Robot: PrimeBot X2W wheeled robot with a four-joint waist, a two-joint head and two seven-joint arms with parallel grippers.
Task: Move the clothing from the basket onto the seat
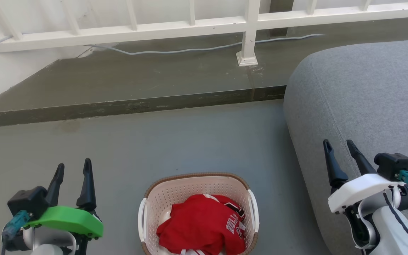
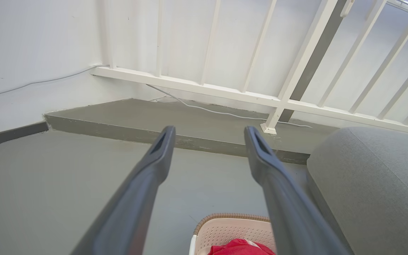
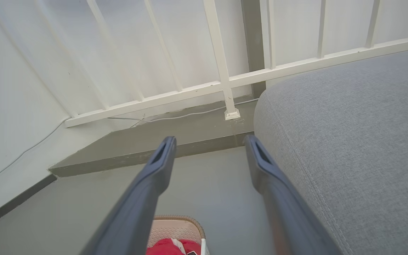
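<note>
Grey concrete floor (image 1: 190, 141) runs up to a raised step and a white railing (image 1: 190, 24) at twelve o'clock in the head view. At six o'clock stands the basket (image 1: 197, 178), with the clothing (image 1: 197, 226) crumpled inside it in a red mound, part of its lettering showing toward three o'clock. The seat (image 1: 367, 99) lies at three o'clock, near the basket. The left gripper (image 1: 74, 163) at seven o'clock and the right gripper (image 1: 338, 142) at four o'clock both hover with fingers spread wide and nothing between them, the right one over the seat's edge.

The clothing looks thin, light and limp, so it should drape and hang long once lifted. The fabric may be slick and could slip from smooth fingers. The best hold is probably a deep pinch on a bunched fold at the mound's crest, catching several layers. A trailing hem could snag the rim and drag the light basket along.
</note>
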